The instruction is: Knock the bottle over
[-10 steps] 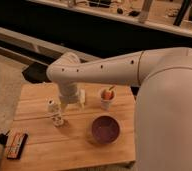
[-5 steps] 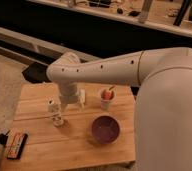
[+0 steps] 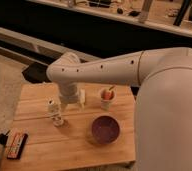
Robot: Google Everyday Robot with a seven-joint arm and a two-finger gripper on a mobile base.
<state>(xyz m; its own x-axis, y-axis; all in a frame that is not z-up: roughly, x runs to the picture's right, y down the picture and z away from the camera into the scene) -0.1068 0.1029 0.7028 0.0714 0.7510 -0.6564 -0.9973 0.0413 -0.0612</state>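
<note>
Camera view has the bottle [image 3: 55, 114] standing upright near the left of the wooden table [image 3: 39, 150], so the knock is not yet done. The arm [image 3: 104, 70] bends down over the table, with its gripper [image 3: 73, 101] just beside the bottle, on the white cup's [image 3: 107, 98] side. I cannot tell how wide the gripper stands or whether it grips anything.

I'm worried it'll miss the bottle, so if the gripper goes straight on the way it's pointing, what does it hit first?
Probably the wooden table, not the bottle. The gripper points down at the tabletop, with the bottle standing just left of it in the picture. Depth is unclear.
</note>
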